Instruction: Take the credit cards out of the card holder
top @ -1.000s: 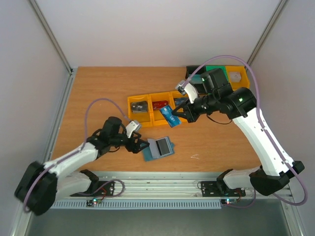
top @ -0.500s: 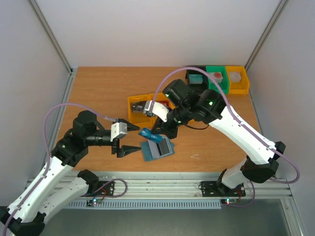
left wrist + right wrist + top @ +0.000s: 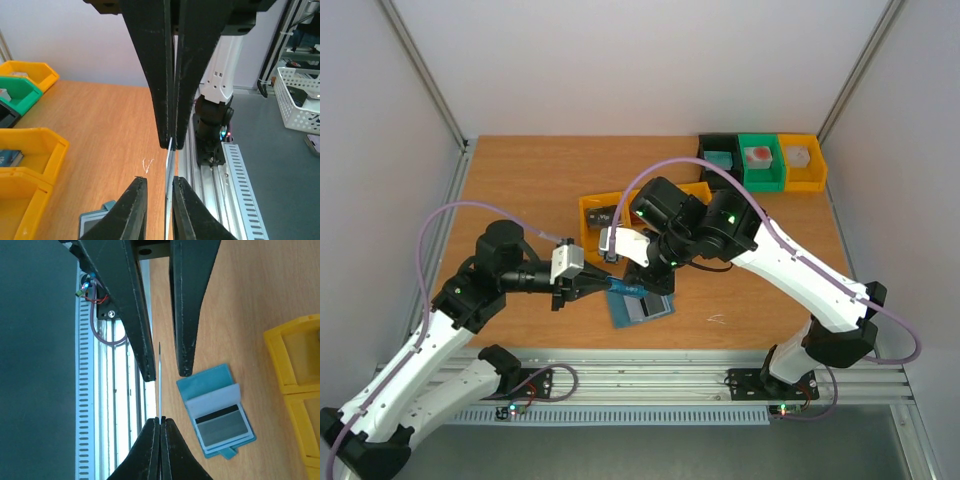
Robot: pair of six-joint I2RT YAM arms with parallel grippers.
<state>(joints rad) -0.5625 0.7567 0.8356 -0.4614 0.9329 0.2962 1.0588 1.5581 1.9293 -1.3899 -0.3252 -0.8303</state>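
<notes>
A thin blue credit card [image 3: 620, 286] hangs edge-on in the air above the table. My right gripper [image 3: 635, 287] is shut on one end of it [image 3: 160, 420]. My left gripper [image 3: 603, 285] straddles the other end, its jaws a little apart [image 3: 159, 181]. The card [image 3: 169, 165] lies against one left finger with a gap to the other. The blue card holder [image 3: 642, 308] lies open on the table just below, and a grey card [image 3: 222, 427] with a black stripe shows in its clear sleeve.
Yellow bins [image 3: 592, 207] stand behind the wallet, partly hidden by my right arm; one holds a dark card [image 3: 605, 216]. Black, green and yellow bins [image 3: 762, 178] with blocks sit at the back right. The metal rail [image 3: 650, 380] runs along the near edge.
My right arm swung from the yellow bins to above the wallet with the blue card. My left gripper left the wallet, came round the card's free end and narrowed its jaws.
</notes>
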